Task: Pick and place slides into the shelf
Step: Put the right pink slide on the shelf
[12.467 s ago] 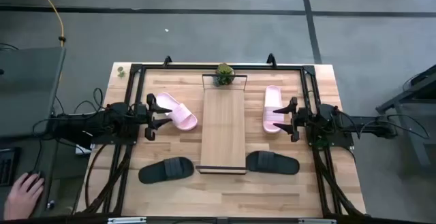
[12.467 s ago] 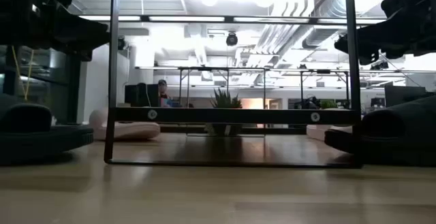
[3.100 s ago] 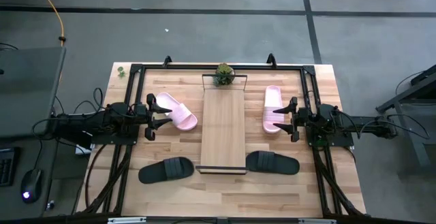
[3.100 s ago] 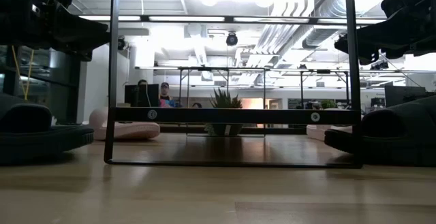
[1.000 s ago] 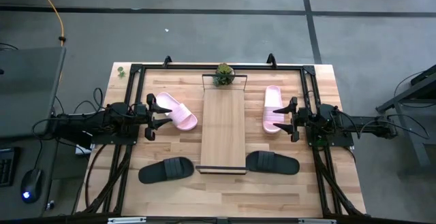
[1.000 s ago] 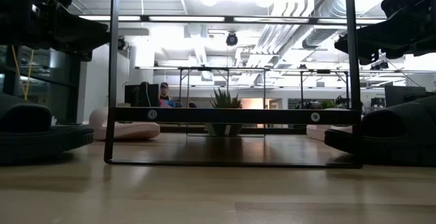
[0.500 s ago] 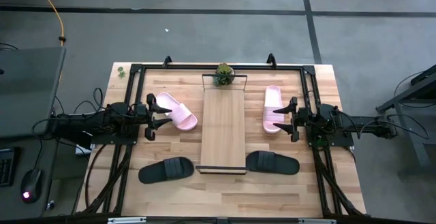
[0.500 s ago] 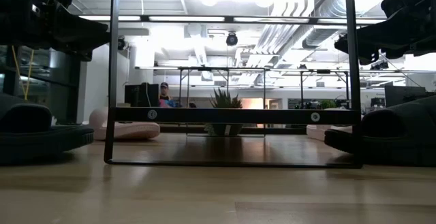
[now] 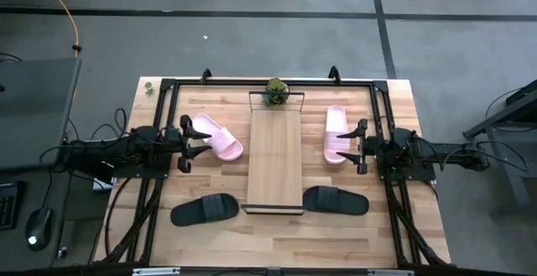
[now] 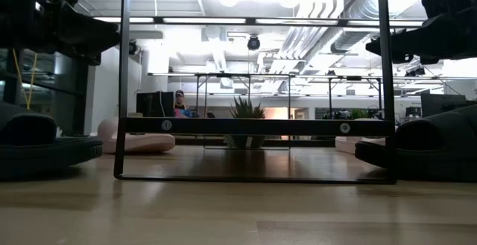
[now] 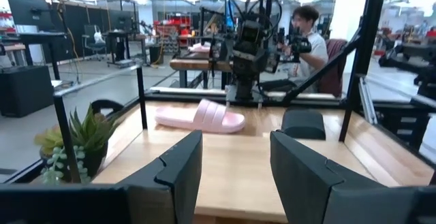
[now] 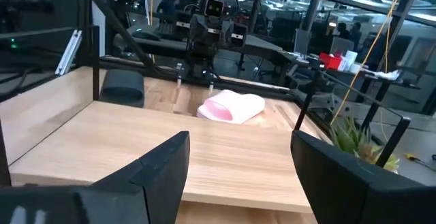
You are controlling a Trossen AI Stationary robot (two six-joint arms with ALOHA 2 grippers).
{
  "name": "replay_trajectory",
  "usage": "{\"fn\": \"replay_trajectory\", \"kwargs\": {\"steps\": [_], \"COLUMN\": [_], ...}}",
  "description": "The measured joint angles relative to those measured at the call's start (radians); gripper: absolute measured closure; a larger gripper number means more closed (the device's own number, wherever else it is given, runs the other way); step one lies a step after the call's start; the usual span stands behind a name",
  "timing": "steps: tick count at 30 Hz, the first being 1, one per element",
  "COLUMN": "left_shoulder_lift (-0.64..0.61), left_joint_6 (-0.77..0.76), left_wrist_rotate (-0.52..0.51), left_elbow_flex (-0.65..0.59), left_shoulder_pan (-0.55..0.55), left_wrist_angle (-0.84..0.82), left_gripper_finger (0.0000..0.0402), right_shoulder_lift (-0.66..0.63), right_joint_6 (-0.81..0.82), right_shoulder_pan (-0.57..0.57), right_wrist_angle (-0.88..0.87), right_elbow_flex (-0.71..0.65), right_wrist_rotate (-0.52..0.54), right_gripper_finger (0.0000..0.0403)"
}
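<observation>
Grippers both stand open and empty: the left gripper [image 9: 186, 145] hangs over the left side of the table [image 9: 277, 238], just beside a pink slide [image 9: 215, 137]; the right gripper [image 9: 359, 146] hangs over the right side, just beside the other pink slide [image 9: 336, 133]. Between them the shelf [image 9: 275, 160] runs down the table's middle from far edge toward near edge, bare of slides. One black slide [image 9: 205, 209] lies by its near left corner, another black slide [image 9: 336, 200] by its near right corner. A small plant [image 9: 275, 91] sits at the shelf's far end.
</observation>
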Motion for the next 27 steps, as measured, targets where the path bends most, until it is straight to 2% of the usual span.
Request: {"fn": "replay_trajectory", "kwargs": {"steps": [9,16,20,27], "left_shoulder_lift": [0.0,0.0,0.0,-0.001], "left_joint_6": [-0.205,-0.232,-0.233,-0.252], "left_wrist_rotate": [-0.005,-0.014,-0.069,-0.199], "left_elbow_flex": [0.0,0.0,0.0,0.0], "left_shoulder_pan": [0.0,0.0,0.0,0.0], "left_wrist_angle": [0.01,0.01,0.04,0.037], "left_gripper_finger": [0.0245,0.0245,0.0245,0.0245], "right_shoulder_lift": [0.0,0.0,0.0,0.0], "right_joint_6": [0.066,0.366,0.497,0.506], "right_shoulder_pan": [0.0,0.0,0.0,0.0], "right_wrist_angle": [0.001,0.003,0.007,0.009], "right_elbow_flex": [0.0,0.0,0.0,0.0], "right_wrist_rotate": [0.008,0.007,0.014,0.057], "right_gripper_finger": [0.0155,0.0155,0.0155,0.0155]}}
